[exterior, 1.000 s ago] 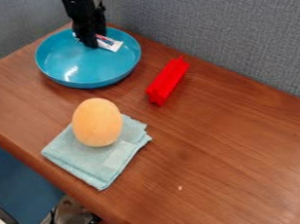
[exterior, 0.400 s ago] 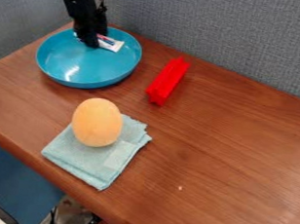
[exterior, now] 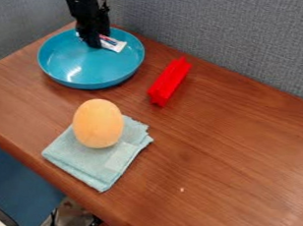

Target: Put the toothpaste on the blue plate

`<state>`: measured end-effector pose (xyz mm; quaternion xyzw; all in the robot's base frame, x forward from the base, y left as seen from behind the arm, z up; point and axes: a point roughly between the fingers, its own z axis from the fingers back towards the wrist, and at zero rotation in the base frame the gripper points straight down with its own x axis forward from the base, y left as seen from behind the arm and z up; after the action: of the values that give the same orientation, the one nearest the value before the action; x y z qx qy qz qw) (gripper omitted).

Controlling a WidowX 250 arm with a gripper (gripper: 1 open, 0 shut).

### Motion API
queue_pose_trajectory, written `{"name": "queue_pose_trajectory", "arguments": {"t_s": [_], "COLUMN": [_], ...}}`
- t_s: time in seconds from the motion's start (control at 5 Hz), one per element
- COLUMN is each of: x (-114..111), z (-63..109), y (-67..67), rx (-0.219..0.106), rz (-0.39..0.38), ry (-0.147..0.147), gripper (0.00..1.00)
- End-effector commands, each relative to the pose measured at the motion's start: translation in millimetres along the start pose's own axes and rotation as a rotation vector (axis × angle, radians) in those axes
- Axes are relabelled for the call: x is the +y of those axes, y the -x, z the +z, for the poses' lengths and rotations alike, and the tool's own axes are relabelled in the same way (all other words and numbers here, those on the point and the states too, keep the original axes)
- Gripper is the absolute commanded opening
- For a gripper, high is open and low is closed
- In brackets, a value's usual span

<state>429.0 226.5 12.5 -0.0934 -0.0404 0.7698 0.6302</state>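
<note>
The toothpaste (exterior: pixel 110 45) lies inside the blue plate (exterior: pixel 72 69), across its far part. The black end effector (exterior: pixel 89 39) points down into the plate over the tube's middle — whether its jaws are parted or touching the tube cannot be told. On the wooden desk (exterior: pixel 230 161), a red bar (exterior: pixel 169 81) lies right of the plate, and an orange egg-shaped object (exterior: pixel 98 123) sits on a teal folded cloth (exterior: pixel 101 153).
</note>
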Motion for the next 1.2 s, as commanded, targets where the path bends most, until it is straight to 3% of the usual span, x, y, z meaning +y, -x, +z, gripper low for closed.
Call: {"name": "queue_pose_trajectory", "arguments": {"t_s": [0.0,1.0], "x": [13.6,19.1], "z": [-43.2,-44.4], "y": [31.1,32.1], "rx": [0.032,0.022], "rz": [-0.038,-0.028], "ry": [-0.103,-0.119], "gripper": [0.00,0.00]}}
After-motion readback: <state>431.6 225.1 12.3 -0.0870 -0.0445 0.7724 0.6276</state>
